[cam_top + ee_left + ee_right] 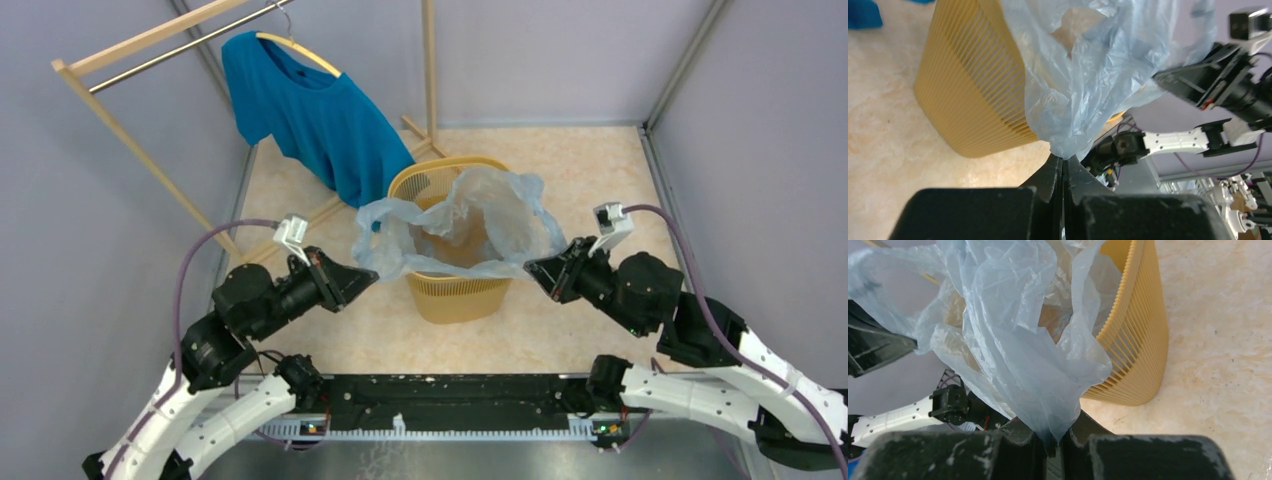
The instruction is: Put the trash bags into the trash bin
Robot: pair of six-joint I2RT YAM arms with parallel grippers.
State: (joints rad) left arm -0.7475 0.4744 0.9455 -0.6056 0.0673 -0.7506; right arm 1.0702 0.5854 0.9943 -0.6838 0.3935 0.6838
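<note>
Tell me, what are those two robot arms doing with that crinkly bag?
They are holding a thin, pale blue trash bag spread open over the yellow trash bin. The left end effector is pinched shut on one edge of the bag. The right end effector pinches the opposite edge. The bag is stretched between them above the bin's mouth, with its edges reaching out past the rim on both sides.

Teal T-shirt, wooden clothes rack
</note>
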